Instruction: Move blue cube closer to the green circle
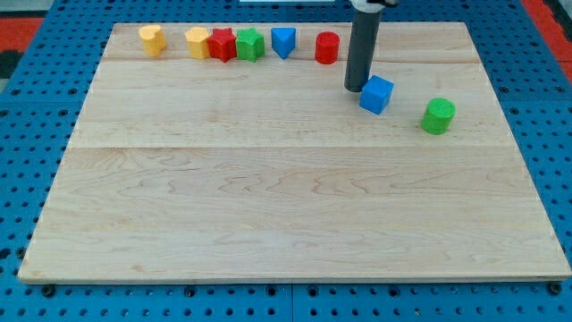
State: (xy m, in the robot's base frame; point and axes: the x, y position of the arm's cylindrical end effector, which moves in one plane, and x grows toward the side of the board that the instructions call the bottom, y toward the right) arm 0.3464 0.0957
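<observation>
The blue cube (pixel 376 95) sits on the wooden board (pixel 286 206) in the upper right part of the view. The green circle (pixel 438 116), a short green cylinder, stands to its right and slightly lower, about a block's width apart. My tip (pixel 356 88) is at the end of the dark rod, right against the cube's upper left side; I cannot tell whether it touches.
A row of blocks lies along the board's top edge: a yellow block (pixel 152 39), a second yellow block (pixel 197 41), a red star-like block (pixel 222 45), a green star-like block (pixel 249 44), a blue triangle-like block (pixel 283 41), a red cylinder (pixel 327 47).
</observation>
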